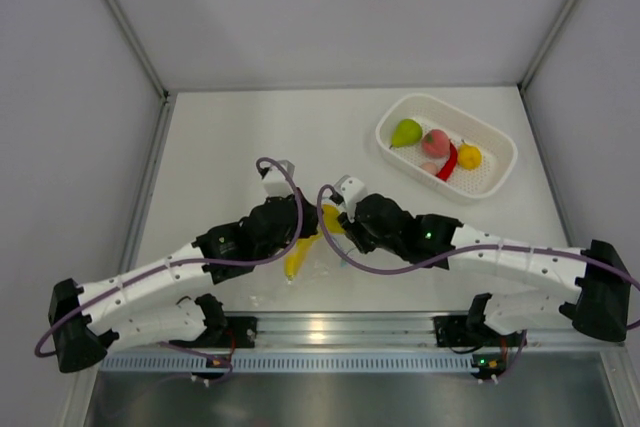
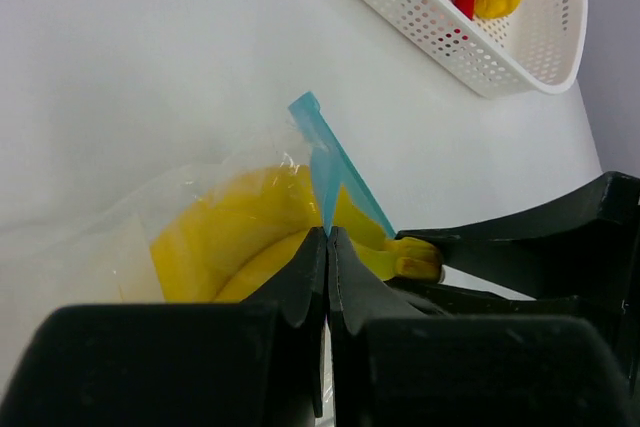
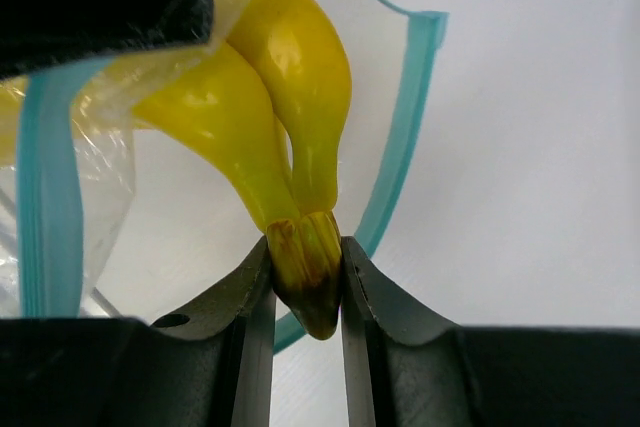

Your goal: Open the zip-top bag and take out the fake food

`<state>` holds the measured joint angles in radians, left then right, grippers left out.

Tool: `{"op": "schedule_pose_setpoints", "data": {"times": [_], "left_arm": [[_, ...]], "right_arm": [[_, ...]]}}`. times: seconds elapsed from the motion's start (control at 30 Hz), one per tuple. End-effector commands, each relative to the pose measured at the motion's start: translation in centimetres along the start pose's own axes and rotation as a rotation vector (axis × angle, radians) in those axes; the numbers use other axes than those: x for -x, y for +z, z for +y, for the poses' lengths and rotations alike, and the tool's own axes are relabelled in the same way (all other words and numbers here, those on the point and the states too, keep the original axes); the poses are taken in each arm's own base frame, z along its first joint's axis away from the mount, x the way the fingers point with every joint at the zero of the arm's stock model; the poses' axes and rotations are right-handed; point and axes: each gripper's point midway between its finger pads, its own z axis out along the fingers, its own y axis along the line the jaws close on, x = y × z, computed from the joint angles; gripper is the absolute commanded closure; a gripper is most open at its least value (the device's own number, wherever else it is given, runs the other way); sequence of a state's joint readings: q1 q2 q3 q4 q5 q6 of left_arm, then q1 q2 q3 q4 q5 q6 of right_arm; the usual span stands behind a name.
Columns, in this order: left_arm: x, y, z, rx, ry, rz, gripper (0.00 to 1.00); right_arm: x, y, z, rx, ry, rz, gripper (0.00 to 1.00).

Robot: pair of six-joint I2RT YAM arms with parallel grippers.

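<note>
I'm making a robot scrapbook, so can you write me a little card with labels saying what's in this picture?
Left tool: shut, pinching the zip-top bag by its blue strip
Right tool: shut on the stem of the banana bunch
Banana bunch: body inside the open bag, stem poking out at the mouth
White basket: holds green pear, pink piece, red chili pepper, small yellow fruit
</note>
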<state>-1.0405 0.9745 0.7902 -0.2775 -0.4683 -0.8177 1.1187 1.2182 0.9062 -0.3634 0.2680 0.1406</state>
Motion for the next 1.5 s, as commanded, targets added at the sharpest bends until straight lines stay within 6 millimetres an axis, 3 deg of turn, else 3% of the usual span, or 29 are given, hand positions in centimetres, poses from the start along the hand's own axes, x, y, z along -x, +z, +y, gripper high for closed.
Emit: {"op": "schedule_pose_setpoints", "data": {"times": [0.0,0.13,0.4,0.67,0.7,0.77,0.83,0.87,0.9,0.97,1.0,1.03,1.1,1.13,1.2,1.33,1.37,1.43,1.47], "left_arm": [[1.5,0.1,-0.4,-0.006,0.055,-0.042,1.00],[1.3,0.4,-0.4,-0.008,0.138,-0.028,1.00],[0.7,1.3,2.6,0.150,0.163,-0.015,1.00],[2.8,0.5,8.1,0.359,0.051,-0.094,1.00],[3.4,0.3,8.8,0.376,0.039,-0.109,1.00],[3.9,0.1,9.5,0.394,0.043,-0.118,1.00],[4.5,-0.1,10.0,0.416,0.060,-0.121,1.00],[4.8,-0.1,10.1,0.424,0.066,-0.124,1.00],[5.3,-0.3,9.9,0.425,0.073,-0.132,1.00],[5.8,-0.3,9.9,0.432,0.085,-0.137,1.00],[6.3,-0.4,9.7,0.432,0.096,-0.145,1.00],[6.6,-0.4,9.7,0.432,0.102,-0.148,1.00],[7.1,-0.4,9.7,0.437,0.124,-0.151,1.00],[7.6,-0.5,9.6,0.438,0.126,-0.160,1.00],[8.1,-0.7,9.9,0.455,0.130,-0.177,1.00],[9.3,-1.0,10.8,0.513,0.159,-0.217,1.00],[9.7,-1.1,10.9,0.524,0.163,-0.227,1.00],[10.3,-1.2,11.5,0.560,0.188,-0.240,1.00],[10.8,-1.3,11.4,0.567,0.206,-0.243,1.00]], "right_arm": [[0.6,-2.1,-1.7,-0.095,-0.026,0.001,1.00],[-0.9,-2.5,-4.4,-0.265,0.020,0.052,1.00],[0.7,-5.3,-8.2,-0.465,0.144,-0.100,1.00],[0.3,-8.4,-15.2,-0.680,0.317,-0.111,1.00],[0.2,-8.9,-17.3,-0.730,0.351,-0.111,1.00],[0.2,-9.1,-19.2,-0.757,0.396,-0.116,1.00],[0.1,-9.9,-22.9,-0.844,0.481,-0.132,1.00],[0.1,-9.8,-24.0,-0.851,0.513,-0.140,1.00],[-0.4,-10.7,-26.5,-0.914,0.575,-0.150,1.00],[-0.8,-9.9,-29.1,-0.933,0.641,-0.159,1.00],[-1.3,-10.8,-31.5,-0.989,0.698,-0.174,1.00],[-1.9,-9.7,-32.8,-0.995,0.720,-0.157,1.00],[-2.7,-9.6,-35.4,-1.019,0.776,-0.164,1.00],[-3.8,-8.2,-36.2,-0.998,0.805,-0.134,1.00],[-4.6,-8.4,-38.7,-1.042,0.867,-0.166,1.00],[-6.4,-5.7,-41.1,-1.043,0.919,-0.133,0.89],[-6.6,-5.0,-41.3,-1.031,0.923,-0.116,0.70],[-6.8,-4.0,-41.7,-1.021,0.931,-0.075,0.48],[-6.7,-4.0,-41.7,-1.014,0.930,-0.065,0.25]]}}
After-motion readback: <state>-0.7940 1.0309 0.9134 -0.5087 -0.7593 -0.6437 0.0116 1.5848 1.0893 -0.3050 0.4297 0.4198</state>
